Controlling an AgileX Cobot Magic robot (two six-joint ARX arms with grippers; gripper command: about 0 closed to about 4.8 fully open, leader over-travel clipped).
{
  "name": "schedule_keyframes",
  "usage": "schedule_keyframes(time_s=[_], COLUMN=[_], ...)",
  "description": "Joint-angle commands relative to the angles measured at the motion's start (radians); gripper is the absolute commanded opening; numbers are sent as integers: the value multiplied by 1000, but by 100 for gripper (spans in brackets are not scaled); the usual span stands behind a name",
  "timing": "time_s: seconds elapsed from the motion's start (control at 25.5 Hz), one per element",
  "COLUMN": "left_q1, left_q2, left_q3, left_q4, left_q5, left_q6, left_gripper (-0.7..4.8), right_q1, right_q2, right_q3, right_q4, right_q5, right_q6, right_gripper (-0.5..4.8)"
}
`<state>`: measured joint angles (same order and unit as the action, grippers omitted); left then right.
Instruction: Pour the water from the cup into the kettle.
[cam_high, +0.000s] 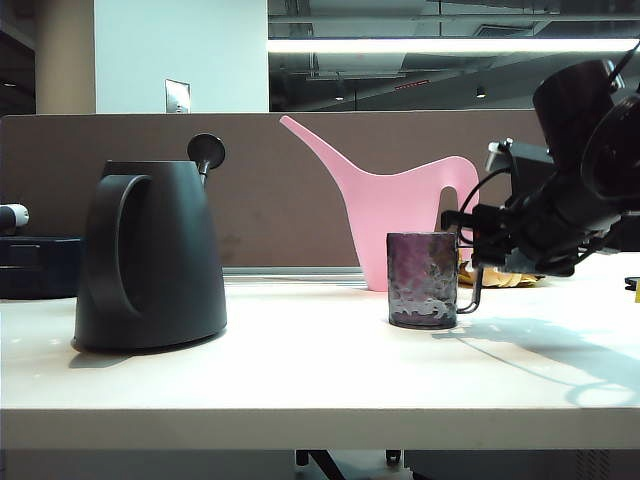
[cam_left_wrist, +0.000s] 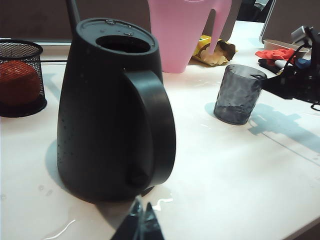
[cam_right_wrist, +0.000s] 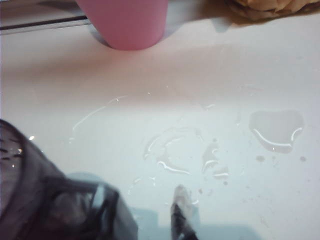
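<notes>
The left end effector sits low over the near edge of the desk, its two dark fingertips pressed together with nothing between them. Directly ahead of it and close stands the kettle — upright, black, its loop handle turned toward the end effector and its top opening uncovered. A thin film of water lies on the desk around the kettle's base. Farther off, beyond the kettle to one side, is a black mesh basket with something red inside.

The right end effector hangs just beside the cup, at the handle side, with the thin dark handle right at its fingers. In the right wrist view one fingertip shows clear of the cup, which fills the near corner; the jaws look partly apart, but whether they pinch the handle I cannot tell. The cup stands upright on the desk, well apart from the kettle.

Past the cup, puddles and droplets spread over the desk, and behind them stands a pink watering can — its long spout slanting up toward the kettle's side.
</notes>
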<state>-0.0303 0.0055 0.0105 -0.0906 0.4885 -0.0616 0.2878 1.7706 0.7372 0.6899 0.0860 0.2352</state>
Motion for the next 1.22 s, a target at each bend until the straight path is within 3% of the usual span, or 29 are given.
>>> schedule_keyframes(time_s=[0.04,0.67,0.71,0.78,0.94,0.98,1.22], left_q1=[1,1,1,1,1,1,1], left_q2=[1,1,1,1,1,1,1], left_q3=[3,3,3,2,2,2,2], left_q4=[10,10,10,10,10,10,10], left_q5=[5,1,-12,-31,-114,-175,-313], left_q6=[-3,-2,2,2,1,1,0], left_gripper=[-5,-5,-5,-5,-5,-5,-5], right_q1=[1,2,2,2,2,2,0], right_q2=[-35,-211,-255,-306,-427,-491,-710], right_q3=[0,0,0,0,0,0,-2], right_q4=[-55,-345,-393,-442,-530,-575,-700], right_q5=[-3,-40,-40,-40,-37,-34,-8], right_q6=[-1,0,0,0,-15,-50,-145], right_gripper=[149,145,97,53,5,-9,-9])
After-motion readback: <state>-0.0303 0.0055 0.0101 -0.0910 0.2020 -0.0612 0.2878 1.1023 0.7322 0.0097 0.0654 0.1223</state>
